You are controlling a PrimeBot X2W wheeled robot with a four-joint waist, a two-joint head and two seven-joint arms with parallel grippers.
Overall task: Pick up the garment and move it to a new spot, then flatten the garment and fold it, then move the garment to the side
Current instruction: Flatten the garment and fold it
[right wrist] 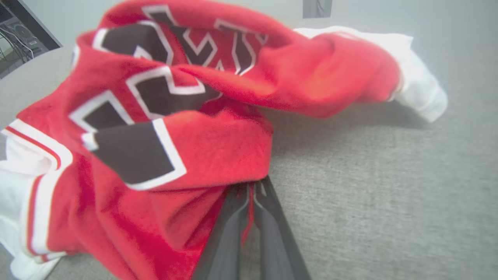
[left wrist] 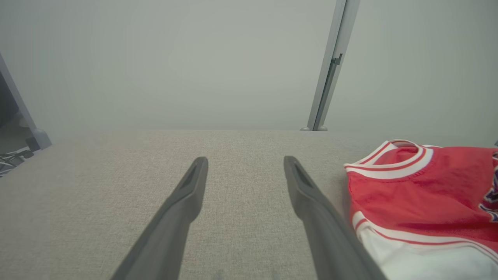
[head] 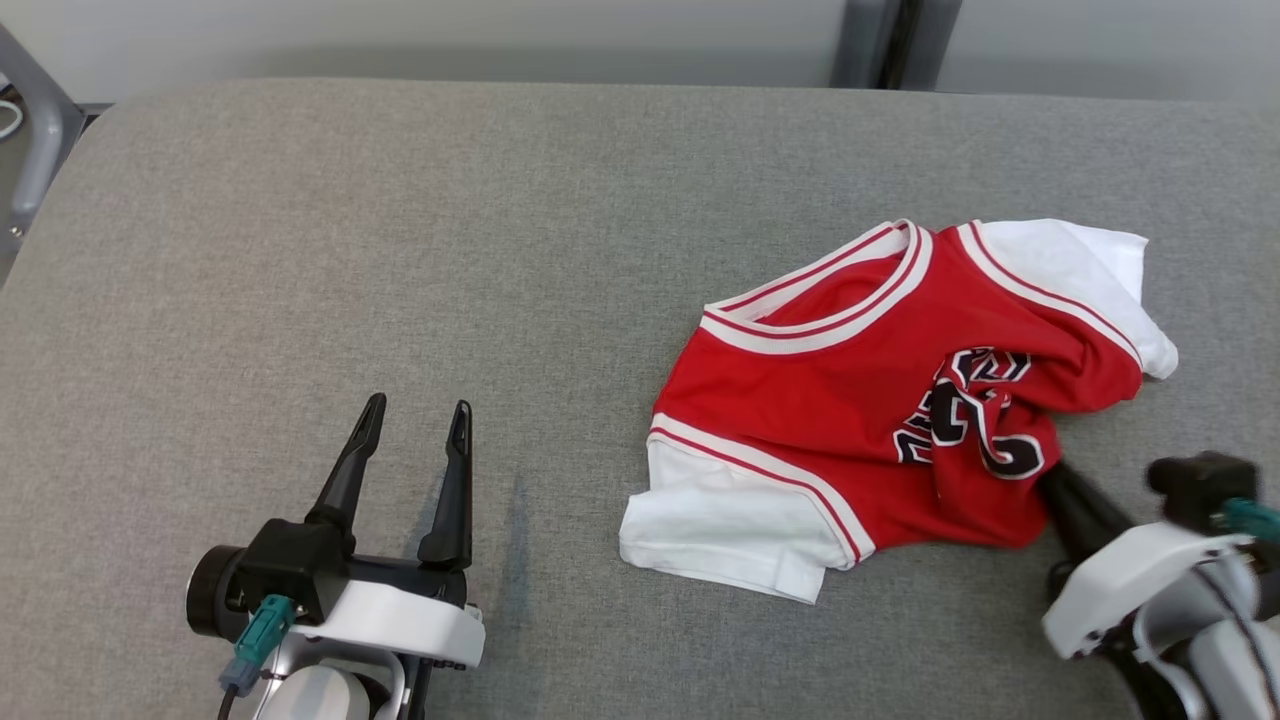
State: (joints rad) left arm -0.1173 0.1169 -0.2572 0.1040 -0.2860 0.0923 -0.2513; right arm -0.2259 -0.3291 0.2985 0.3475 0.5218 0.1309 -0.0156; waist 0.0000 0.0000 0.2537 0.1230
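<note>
One red jersey [head: 850, 400] with white sleeves lies crumpled on the grey tabletop [head: 400, 250], right of centre. Right jaws pinched together at its near lower edge, a fold of red cloth caught between them, tips tucked under the fabric. Left jaws spread wide, holding nothing, over bare tabletop near the jersey's white sleeve.
</note>
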